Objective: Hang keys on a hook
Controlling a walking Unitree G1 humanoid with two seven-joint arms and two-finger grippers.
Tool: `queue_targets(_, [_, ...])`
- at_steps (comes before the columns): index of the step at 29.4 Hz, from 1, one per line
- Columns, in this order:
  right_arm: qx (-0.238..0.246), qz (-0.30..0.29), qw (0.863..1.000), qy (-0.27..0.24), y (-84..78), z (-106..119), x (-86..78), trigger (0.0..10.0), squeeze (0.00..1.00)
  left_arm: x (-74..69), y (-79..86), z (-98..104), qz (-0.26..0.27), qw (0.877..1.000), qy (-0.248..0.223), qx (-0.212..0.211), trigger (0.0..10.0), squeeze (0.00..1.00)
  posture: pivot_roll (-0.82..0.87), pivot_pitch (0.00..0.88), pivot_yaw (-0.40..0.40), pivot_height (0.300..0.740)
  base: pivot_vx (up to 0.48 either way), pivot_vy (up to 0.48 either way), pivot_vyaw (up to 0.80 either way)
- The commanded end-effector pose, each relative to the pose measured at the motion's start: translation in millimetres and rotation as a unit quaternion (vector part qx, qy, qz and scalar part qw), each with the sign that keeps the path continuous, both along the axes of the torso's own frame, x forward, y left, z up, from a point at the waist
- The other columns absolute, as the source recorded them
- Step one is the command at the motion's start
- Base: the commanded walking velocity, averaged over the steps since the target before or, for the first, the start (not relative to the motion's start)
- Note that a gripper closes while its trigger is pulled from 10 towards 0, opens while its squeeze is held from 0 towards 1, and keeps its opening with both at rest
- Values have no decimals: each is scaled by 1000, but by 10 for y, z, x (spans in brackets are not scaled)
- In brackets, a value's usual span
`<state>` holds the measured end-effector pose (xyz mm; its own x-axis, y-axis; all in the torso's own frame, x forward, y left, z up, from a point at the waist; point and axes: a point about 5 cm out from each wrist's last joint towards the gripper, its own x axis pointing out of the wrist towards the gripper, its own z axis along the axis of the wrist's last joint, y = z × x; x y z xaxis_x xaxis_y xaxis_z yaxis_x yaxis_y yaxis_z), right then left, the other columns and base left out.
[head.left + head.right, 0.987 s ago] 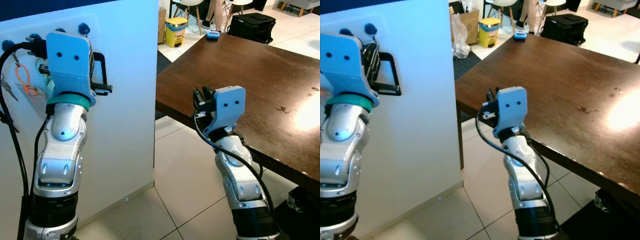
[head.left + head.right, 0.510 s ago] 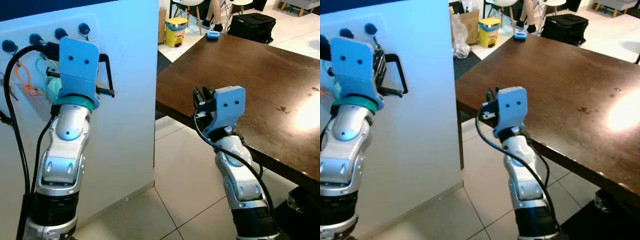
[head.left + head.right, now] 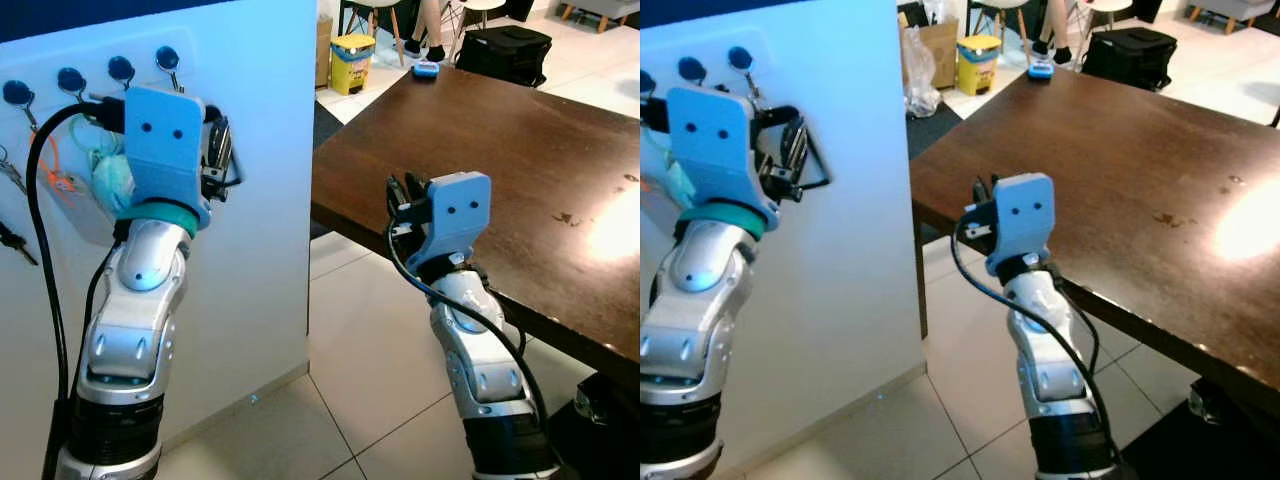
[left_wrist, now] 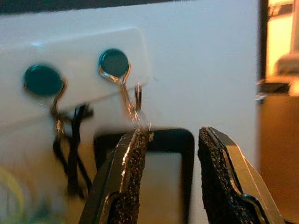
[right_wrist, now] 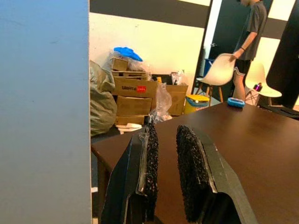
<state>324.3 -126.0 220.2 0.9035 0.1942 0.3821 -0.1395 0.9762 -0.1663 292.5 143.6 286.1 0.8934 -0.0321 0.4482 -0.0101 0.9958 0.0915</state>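
Note:
A white rail with several dark round hooks (image 3: 167,57) is fixed to the white wall (image 3: 260,120). My left gripper (image 3: 218,160) is raised against the wall just below the rightmost hook (image 4: 113,63), fingers apart. One fingertip (image 4: 135,140) touches the tip of that hook's bent wire. A black rectangular loop (image 3: 812,150) hangs tilted at the fingers, and its top bar (image 4: 163,135) shows behind them. Whether it rests on the wire is unclear. My right gripper (image 3: 405,190) idles by the table corner with a narrow empty gap between its pads (image 5: 191,158).
An orange strap (image 3: 45,160), a teal bundle (image 3: 110,180) and small keys (image 3: 12,178) hang from the other hooks. A black cord (image 4: 70,140) hangs from the neighbouring hook. A dark wooden table (image 3: 520,150) stands to the right. Tiled floor (image 3: 350,330) lies between.
My left gripper has shifted right and slightly down along the rail. The black loop, earlier sticking out flat to the right, now hangs tilted at the fingers. The right arm has not moved.

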Motion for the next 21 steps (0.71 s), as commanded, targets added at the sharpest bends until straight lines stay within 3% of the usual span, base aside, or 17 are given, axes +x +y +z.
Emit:
queue_targets(1, [-1,2,1000,10,18,-68,-13,10000,0,-63,1,-24,-23,1000,8,-13,10000,0,-105,86,113,740,0,0,0])
queue_targets(7, [10,16,999,35,56,-176,-35,10000,0,-168,-1,-241,-19,999,36,25,10000,0,-101,90,112,740,0,0,0])
queue_targets(8, [10,20,999,45,69,-239,-51,10000,0,-180,31,-374,-1,998,56,39,10000,0,-101,90,112,740,0,0,0])
queue_targets(14, [7,29,997,70,106,-390,-104,10000,0,-187,86,-666,27,993,101,51,10000,0,-108,93,115,740,0,0,0])
queue_targets(16, [7,29,997,70,106,-390,-104,10000,0,-187,86,-666,27,993,101,51,10000,0,-108,93,115,740,0,0,0])
queue_targets(21, [15,41,993,108,190,-562,-184,10000,0,-217,18,-969,2,985,157,64,10000,0,-114,88,118,740,0,0,0])
